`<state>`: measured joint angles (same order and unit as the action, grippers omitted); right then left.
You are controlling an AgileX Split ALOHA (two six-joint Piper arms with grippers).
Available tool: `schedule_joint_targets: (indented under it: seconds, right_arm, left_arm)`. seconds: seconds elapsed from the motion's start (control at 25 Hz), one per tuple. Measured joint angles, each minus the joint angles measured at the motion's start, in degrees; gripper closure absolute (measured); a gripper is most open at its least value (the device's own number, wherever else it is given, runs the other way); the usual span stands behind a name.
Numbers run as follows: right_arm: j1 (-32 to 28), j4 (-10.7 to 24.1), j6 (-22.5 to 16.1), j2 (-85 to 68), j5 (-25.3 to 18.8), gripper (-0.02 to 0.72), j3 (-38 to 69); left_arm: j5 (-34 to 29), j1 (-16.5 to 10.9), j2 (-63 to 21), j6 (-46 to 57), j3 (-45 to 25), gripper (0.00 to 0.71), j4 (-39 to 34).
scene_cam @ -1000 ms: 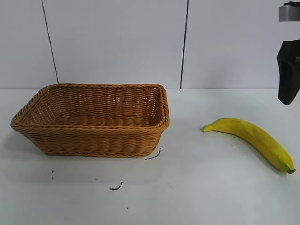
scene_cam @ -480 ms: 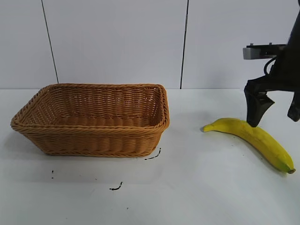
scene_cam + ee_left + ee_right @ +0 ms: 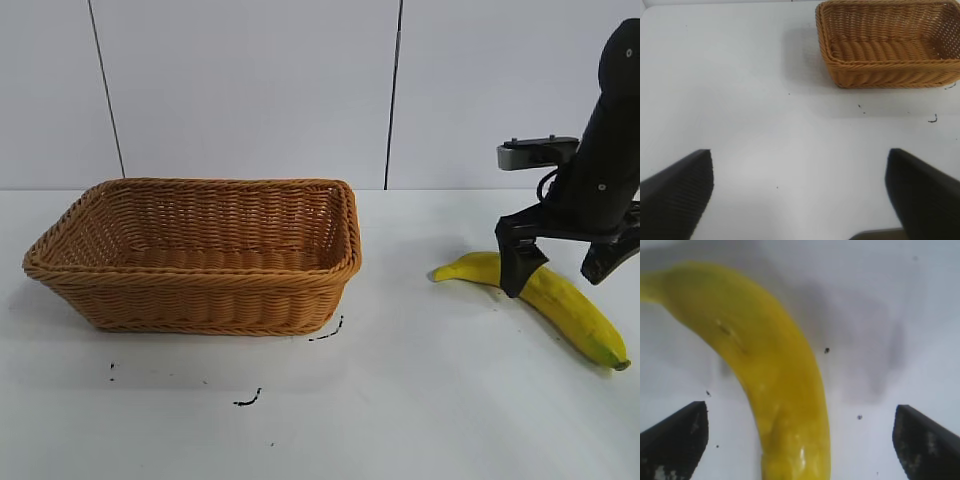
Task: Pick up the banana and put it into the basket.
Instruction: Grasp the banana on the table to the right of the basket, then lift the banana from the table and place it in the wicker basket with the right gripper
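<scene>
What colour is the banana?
Yellow banana, with small dark specks; best in the right wrist view.

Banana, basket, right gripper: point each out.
banana (image 3: 570, 308), exterior view, mid-body.
basket (image 3: 200, 300), exterior view, front wall.
right gripper (image 3: 560, 272), exterior view, between its open fingertips, over the banana.

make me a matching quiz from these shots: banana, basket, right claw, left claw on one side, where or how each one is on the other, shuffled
Things:
1. banana
2. basket
3. right claw
4. left claw

Places or states:
A. open, over bare table, with the basket farther off
B. empty, on the left side of the table in the exterior view
C. lying on the table on the right in the exterior view
D. open, pointing down, a finger on each side of the banana

Pairs: 1-C, 2-B, 3-D, 4-A
</scene>
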<state>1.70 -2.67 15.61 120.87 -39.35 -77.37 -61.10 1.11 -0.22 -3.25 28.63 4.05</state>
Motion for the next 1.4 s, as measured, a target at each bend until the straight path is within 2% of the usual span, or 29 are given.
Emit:
schedule_joint_targets:
  seconds: [0.24,0.6,0.68,0.84,1.08,1.4]
  right_arm:
    - [0.0,0.0,-0.9,1.2,1.7,0.013,0.0]
    - [0.0,0.0,-1.3,1.7,1.8,0.022,0.0]
    - [0.0,0.0,-2.0,1.7,1.7,0.094,0.0]
    - [0.0,0.2,-3.9,1.7,1.6,0.419,0.0]
    - [0.0,0.3,-1.7,1.6,0.3,0.412,-0.1]
    - [0.0,1.0,-1.5,-5.2,-5.1,0.412,-0.1]
  left_arm:
    - [0.0,0.0,0.0,0.0,0.0,0.017,0.0]
    - [0.0,0.0,0.0,0.0,0.0,0.017,0.0]
    - [0.0,0.0,0.0,0.0,0.0,0.017,0.0]
    - [0.0,0.0,0.0,0.0,0.0,0.017,0.0]
    - [0.0,0.0,0.0,0.0,0.0,0.017,0.0]
    - [0.0,0.0,0.0,0.0,0.0,0.017,0.0]
